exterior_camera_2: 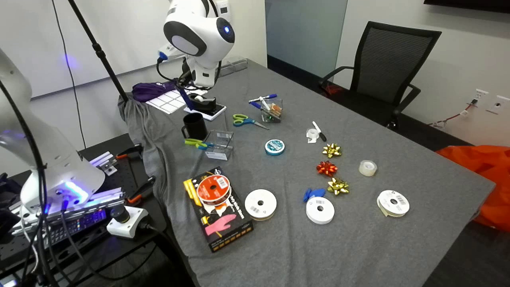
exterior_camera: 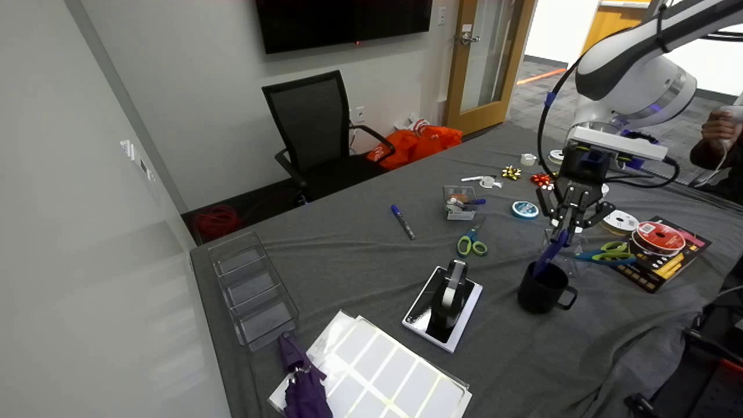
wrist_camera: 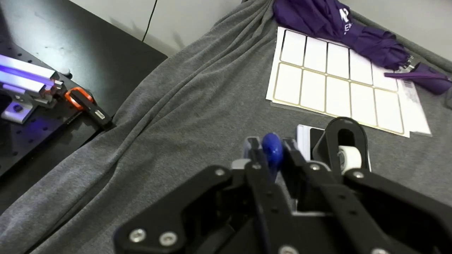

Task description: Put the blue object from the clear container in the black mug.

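My gripper (exterior_camera: 566, 226) is shut on the slim bright-blue object (exterior_camera: 550, 254), which hangs tilted from the fingertips. In the wrist view its rounded blue end (wrist_camera: 272, 150) sits between the fingertips (wrist_camera: 271, 144). The black mug (exterior_camera: 540, 296) stands upright on the cloth under the gripper. In an exterior view the object's lower end overlaps the mug's opening; in an exterior view the blue object (exterior_camera_2: 185, 99) ends just above the rim of the mug (exterior_camera_2: 195, 127). The mug is not visible in the wrist view. The clear container (exterior_camera_2: 217, 154) stands beside the mug.
Green-handled scissors (exterior_camera_2: 197, 143) lean in the clear container. A black tape dispenser (exterior_camera: 450, 296) stands on a white-edged box near the mug. Label sheets (exterior_camera: 377, 371) and a purple umbrella (exterior_camera: 307, 389) lie beyond. A black box (exterior_camera_2: 215, 231) carries a red spool (exterior_camera_2: 214, 188).
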Robot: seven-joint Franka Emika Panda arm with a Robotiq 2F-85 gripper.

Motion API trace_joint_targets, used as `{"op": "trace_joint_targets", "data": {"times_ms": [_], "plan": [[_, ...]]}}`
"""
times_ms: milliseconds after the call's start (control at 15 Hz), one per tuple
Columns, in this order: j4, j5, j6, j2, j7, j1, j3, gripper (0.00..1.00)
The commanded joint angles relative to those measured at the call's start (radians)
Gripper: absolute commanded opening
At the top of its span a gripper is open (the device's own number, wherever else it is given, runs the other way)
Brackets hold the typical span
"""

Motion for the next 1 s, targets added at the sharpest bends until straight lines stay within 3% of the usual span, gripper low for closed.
{"op": "trace_joint_targets", "data": {"times_ms": [0, 467, 933], "plan": [[-0.009, 0.012, 0.057, 0.045, 0.031, 0.01, 0.004, 0.04], [-0.004, 0.008, 0.112, 0.106, 0.041, 0.015, 0.0, 0.04], [-0.011, -0.039, 0.066, 0.078, 0.036, 0.0, -0.017, 0.04]]}}
